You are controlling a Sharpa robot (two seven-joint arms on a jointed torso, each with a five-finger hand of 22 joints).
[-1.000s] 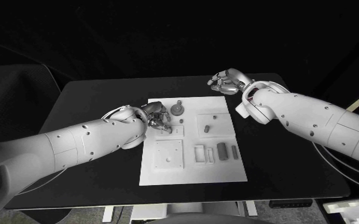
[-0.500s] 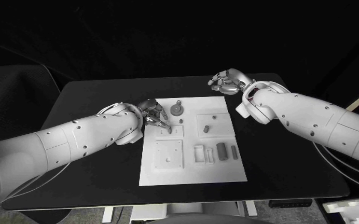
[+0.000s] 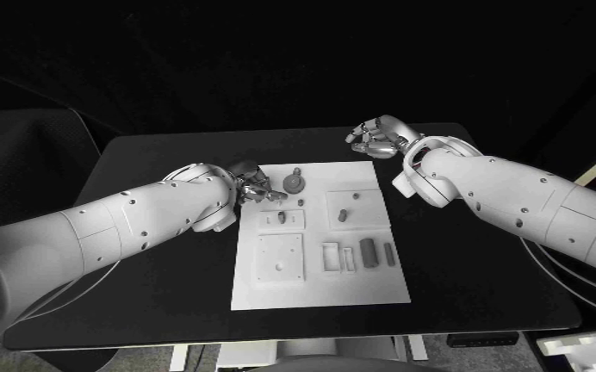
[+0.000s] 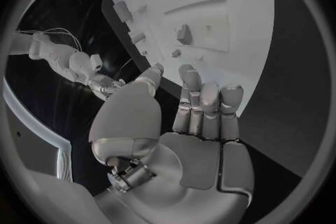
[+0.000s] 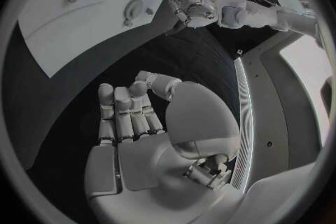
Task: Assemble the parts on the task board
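The white task board (image 3: 373,282) lies in the middle of the black table. On it are a round grey part (image 3: 294,182) at the far edge, a small upright part (image 3: 281,216) in a square recess, another upright part (image 3: 342,213), and long grey parts (image 3: 369,251) nearer me. My left hand (image 3: 252,184) hovers at the board's far left corner, just left of the round part. In the left wrist view my left hand (image 4: 189,123) has its fingers apart and holds nothing. My right hand (image 3: 375,138) hangs off the board beyond its far right corner, also holding nothing (image 5: 140,129).
A square plate (image 3: 281,256) with a small dot sits on the board's near left. Bare black table (image 3: 149,243) surrounds the board on all sides. My right forearm (image 3: 497,187) crosses the table's right side.
My left hand has drawn back from the small upright part toward the board's far left corner. That part stays standing in its recess. The right hand has not moved.
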